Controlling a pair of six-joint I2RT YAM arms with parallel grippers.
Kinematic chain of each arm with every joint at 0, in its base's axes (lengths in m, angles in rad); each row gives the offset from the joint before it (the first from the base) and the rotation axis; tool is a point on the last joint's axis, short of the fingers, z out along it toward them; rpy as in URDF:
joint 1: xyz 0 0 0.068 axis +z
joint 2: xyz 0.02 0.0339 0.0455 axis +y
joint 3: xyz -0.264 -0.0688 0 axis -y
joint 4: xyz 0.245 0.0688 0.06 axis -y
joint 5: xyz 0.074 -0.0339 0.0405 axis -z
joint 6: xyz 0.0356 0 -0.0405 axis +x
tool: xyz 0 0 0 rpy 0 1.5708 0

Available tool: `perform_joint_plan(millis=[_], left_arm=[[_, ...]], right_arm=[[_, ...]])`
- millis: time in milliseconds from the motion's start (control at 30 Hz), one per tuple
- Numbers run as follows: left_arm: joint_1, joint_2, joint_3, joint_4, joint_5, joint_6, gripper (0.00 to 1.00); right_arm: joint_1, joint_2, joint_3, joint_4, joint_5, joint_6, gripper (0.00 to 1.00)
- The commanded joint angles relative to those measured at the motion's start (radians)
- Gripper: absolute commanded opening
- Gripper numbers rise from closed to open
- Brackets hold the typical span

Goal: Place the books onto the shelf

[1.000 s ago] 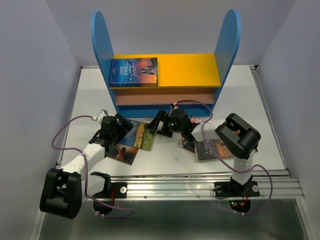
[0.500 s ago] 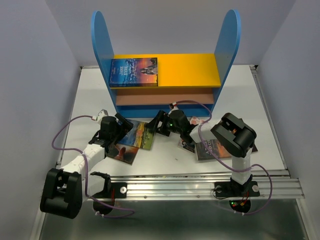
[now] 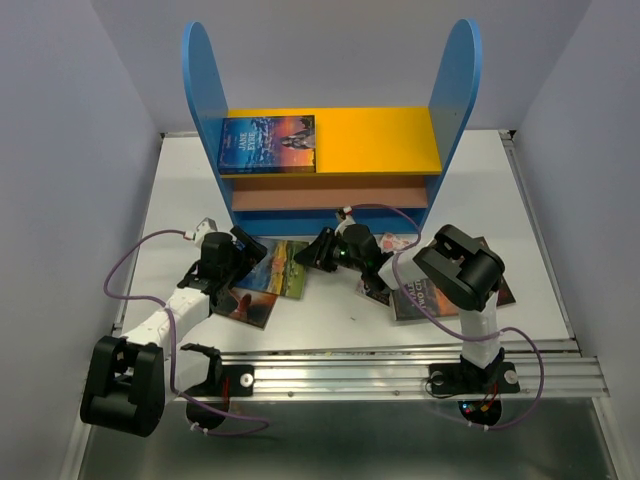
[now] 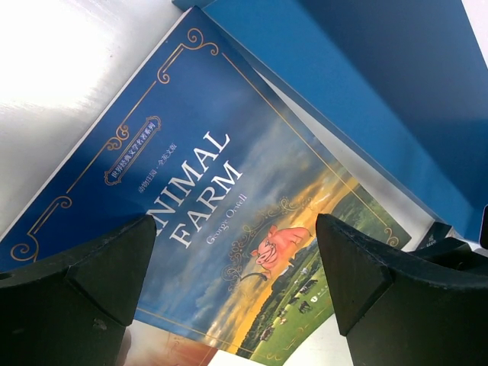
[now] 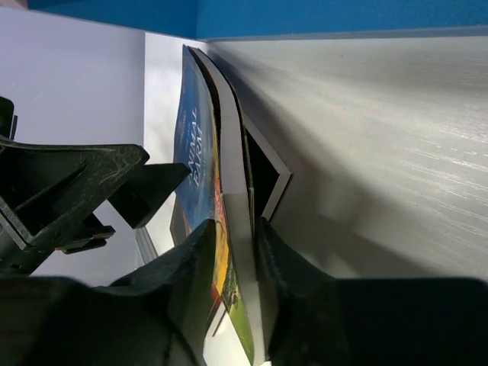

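Step in hand: picking Animal Farm [image 4: 206,175] off the table [image 3: 180,190], just near of the shelf [image 3: 380,140]. The right gripper [image 5: 232,236] is clamped on its right edge; the left gripper [image 4: 236,252] hangs over the cover w/ jaws wide apart, holding nothing. Next: lift w/o slipping, carry far to a board. Only the right wrist cam shows the pinch — only the top view shows Jane Eyre [image 3: 266,145] on the shelf top & other books [image 3: 430,298] near-right.

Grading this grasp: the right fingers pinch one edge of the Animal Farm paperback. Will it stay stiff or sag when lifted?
Probably sags: the Animal Farm paperback is thin and the right fingers hold only one edge. Likely light, so a pinch should carry it. Its layers look parted near the grip, so it may fan open.
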Motion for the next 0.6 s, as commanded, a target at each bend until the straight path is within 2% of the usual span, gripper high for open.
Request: perform_joint_plan(millis=[0,33,167,400,567], left_arm=[[0.002,0.020,-0.048,-0.047,0.038,0.017,0.99],[0.002,0.020,-0.051,-0.038,0.065,0.019,0.99],[0.002,-0.015,-0.050,-0.029,0.102,0.029,0.99],[0.002,-0.233,-0.031,-0.066,0.182,0.037,0.99],[0.002,-0.354,-0.039,-0.129,0.214,-0.013,0.99]], right_arm=[[0.013,0.008,0.002,0.050,-0.061,0.023,0.29],[0.013,0.008,0.002,0.045,-0.061,0.015,0.27],[0.013,0.009,-0.003,0.047,-0.063,0.015,0.01],[0.013,-0.122,-0.098,0.033,0.050,0.044,0.01],[0.013,-0.257,-0.181,0.004,0.182,0.177,0.01]])
